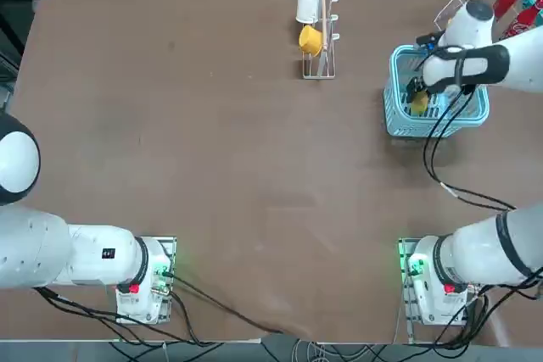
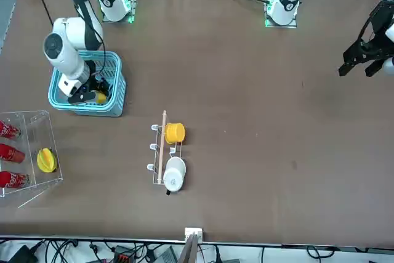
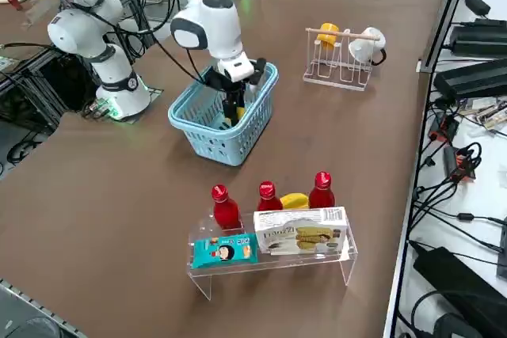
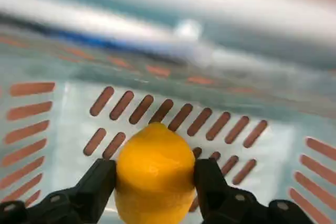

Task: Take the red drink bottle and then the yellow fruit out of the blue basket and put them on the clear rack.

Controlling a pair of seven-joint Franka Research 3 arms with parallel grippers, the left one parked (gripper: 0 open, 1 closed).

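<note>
Right wrist view shows the yellow fruit (image 4: 155, 174) sitting squarely between the two fingertips of the right gripper (image 4: 155, 182), each dark pad (image 4: 98, 183) pressed against a flank of the fruit, so the fingers are clamped on it rather than standing free. Its slightly pointed end faces away from the wrist, its long axis running between the pads, not across them. The fruit lies low inside the blue basket (image 1: 399, 116), just over the slatted floor, with the basket wall rising close ahead. From there the clear rack (image 3: 273, 263) stands well apart from the basket, already holding three red bottles. The lift, I judge, must go straight up past the rim before any travel sideways.
</note>
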